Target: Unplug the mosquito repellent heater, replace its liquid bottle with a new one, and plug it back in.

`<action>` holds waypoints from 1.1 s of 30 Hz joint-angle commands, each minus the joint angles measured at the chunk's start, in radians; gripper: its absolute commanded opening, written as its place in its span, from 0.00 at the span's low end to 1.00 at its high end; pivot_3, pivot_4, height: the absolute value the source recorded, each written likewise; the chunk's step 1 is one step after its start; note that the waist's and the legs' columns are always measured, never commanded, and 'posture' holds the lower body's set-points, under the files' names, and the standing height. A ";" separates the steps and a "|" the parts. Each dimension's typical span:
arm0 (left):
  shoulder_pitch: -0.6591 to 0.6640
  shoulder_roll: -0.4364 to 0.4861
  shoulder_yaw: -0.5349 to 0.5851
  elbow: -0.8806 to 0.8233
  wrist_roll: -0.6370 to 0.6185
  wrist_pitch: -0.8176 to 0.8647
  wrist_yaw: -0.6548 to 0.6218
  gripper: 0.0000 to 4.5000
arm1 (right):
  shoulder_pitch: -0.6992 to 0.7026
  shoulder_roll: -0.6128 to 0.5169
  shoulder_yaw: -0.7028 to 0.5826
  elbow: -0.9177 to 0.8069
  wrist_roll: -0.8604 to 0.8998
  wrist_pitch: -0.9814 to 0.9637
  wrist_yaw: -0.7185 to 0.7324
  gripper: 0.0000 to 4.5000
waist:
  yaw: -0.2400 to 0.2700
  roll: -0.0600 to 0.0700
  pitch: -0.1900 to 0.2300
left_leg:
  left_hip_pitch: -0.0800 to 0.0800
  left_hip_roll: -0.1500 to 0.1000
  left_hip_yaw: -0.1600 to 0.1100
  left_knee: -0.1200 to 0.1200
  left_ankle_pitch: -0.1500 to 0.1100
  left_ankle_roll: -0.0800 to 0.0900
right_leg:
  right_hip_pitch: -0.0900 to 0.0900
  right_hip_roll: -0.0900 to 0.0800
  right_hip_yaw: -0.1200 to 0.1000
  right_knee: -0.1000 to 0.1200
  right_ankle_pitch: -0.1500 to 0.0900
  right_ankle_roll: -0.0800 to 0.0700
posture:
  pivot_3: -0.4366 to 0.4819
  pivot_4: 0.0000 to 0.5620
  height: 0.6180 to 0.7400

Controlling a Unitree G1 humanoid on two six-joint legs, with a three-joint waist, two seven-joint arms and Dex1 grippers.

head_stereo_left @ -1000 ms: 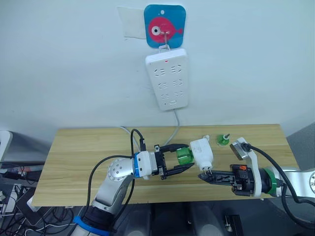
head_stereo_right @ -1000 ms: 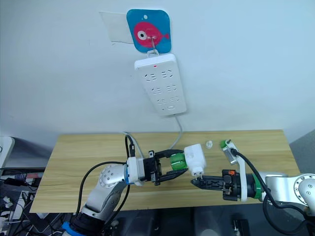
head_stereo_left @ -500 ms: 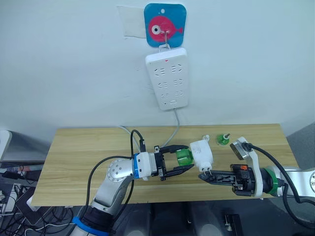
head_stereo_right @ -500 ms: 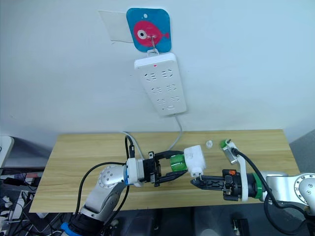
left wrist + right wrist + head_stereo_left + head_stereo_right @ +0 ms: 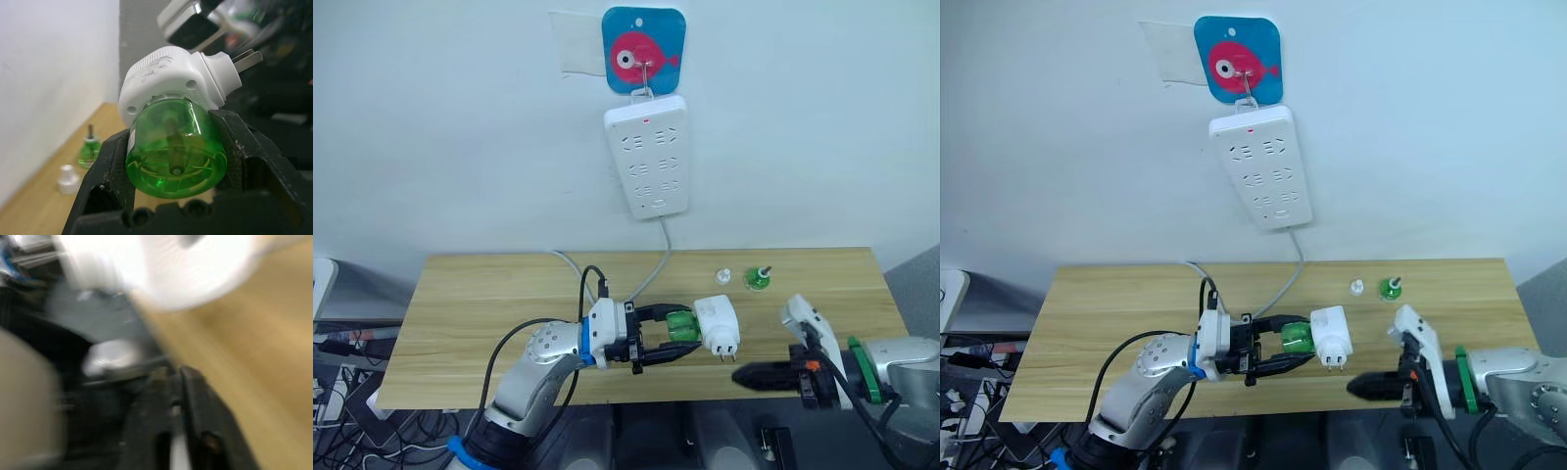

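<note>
Both head views look forward and down at a light wooden table point(image 5: 460, 304) against a pale wall, sharing a white power strip point(image 5: 647, 155) hung there. The left wrist view sits very close behind a translucent green bottle point(image 5: 176, 149). The right wrist view faces the table edge closely.

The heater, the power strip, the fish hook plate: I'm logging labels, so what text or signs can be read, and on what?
No readable words or numbers.
Hook plate: a pink fish picture, no text.
Mosquito repellent heater: faint grey marks, too blurred to read.
Power strip: only sockets and a red light.
</note>
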 commanded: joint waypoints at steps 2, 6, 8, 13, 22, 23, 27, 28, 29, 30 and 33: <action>-0.052 0.052 0.080 -0.047 -0.244 0.313 0.029 0.51 | -0.008 0.114 -0.042 0.152 -0.302 -0.483 0.191 0.43 | -0.001 0.000 0.000 | 0.000 0.001 0.000 0.000 0.000 0.000 | 0.000 0.001 0.000 0.000 0.000 0.000 | 0.37 0.52 1.00; -0.103 0.103 0.145 -0.011 -0.445 0.565 0.027 0.51 | -0.053 0.197 -0.035 0.206 -0.345 -0.634 0.282 0.75 | -0.003 0.001 0.002 | 0.001 0.001 0.001 0.000 0.000 0.000 | 0.000 0.001 0.000 0.001 0.000 0.000 | 0.37 0.53 1.00; -0.121 0.120 0.165 0.009 -0.502 0.647 0.025 0.51 | -0.079 0.223 -0.017 0.178 -0.334 -0.642 0.308 0.91 | -0.004 0.001 0.002 | 0.001 0.001 0.001 0.000 0.000 0.000 | 0.000 0.001 0.001 0.001 0.000 0.000 | 0.37 0.53 1.00; -0.163 0.121 0.196 0.046 -0.584 0.777 0.049 0.51 | -0.138 0.283 0.048 0.106 -0.333 -0.642 0.352 0.99 | -0.003 0.001 0.003 | 0.001 0.001 -0.001 0.000 0.001 -0.001 | 0.000 0.000 0.003 0.001 0.000 -0.001 | 0.36 0.54 1.00; -0.178 0.119 0.192 0.034 -0.584 0.840 0.031 0.51 | -0.203 0.346 0.126 0.053 -0.385 -0.592 0.316 0.99 | -0.002 0.001 0.004 | 0.001 0.001 -0.001 0.000 0.002 -0.004 | 0.000 -0.001 0.003 0.002 0.000 -0.001 | 0.36 0.56 1.00; -0.173 0.124 0.186 0.025 -0.578 0.840 0.020 0.51 | -0.212 0.350 0.135 0.044 -0.387 -0.583 0.316 0.99 | -0.003 0.001 0.004 | 0.001 0.001 -0.001 0.000 0.002 -0.004 | 0.000 -0.001 0.003 0.002 0.000 -0.001 | 0.36 0.56 1.00; -0.172 0.122 0.184 0.019 -0.584 0.854 0.015 0.51 | -0.225 0.355 0.160 0.020 -0.397 -0.564 0.320 0.99 | -0.003 0.001 0.004 | 0.001 0.000 -0.001 0.000 0.003 -0.005 | 0.000 -0.002 0.003 0.001 0.000 -0.001 | 0.35 0.56 1.00; -0.175 0.120 0.185 0.022 -0.584 0.857 0.015 0.51 | -0.228 0.359 0.163 0.018 -0.400 -0.564 0.318 0.99 | -0.003 0.001 0.004 | 0.001 0.000 -0.001 0.000 0.003 -0.005 | 0.000 -0.002 0.003 0.001 0.000 -0.001 | 0.35 0.56 1.00; -0.177 0.122 0.183 0.022 -0.580 0.857 0.010 0.51 | -0.231 0.363 0.164 0.016 -0.401 -0.562 0.314 0.99 | -0.003 0.001 0.004 | 0.001 0.000 -0.001 0.000 0.003 -0.005 | 0.000 -0.002 0.003 0.001 0.000 -0.001 | 0.35 0.56 1.00; -0.179 0.124 0.180 0.022 -0.575 0.856 0.003 0.51 | -0.236 0.365 0.168 0.015 -0.401 -0.562 0.316 0.99 | -0.003 0.001 0.004 | 0.001 0.000 -0.001 0.000 0.003 -0.005 | 0.000 -0.002 0.003 0.001 0.000 -0.001 | 0.35 0.56 1.00; -0.182 0.120 0.187 0.031 -0.579 0.862 0.008 0.51 | -0.242 0.365 0.172 0.014 -0.401 -0.575 0.333 0.96 | -0.003 0.001 0.004 | 0.001 0.000 -0.001 0.000 0.002 -0.004 | 0.000 -0.002 0.003 0.001 0.000 -0.001 | 0.35 0.56 1.00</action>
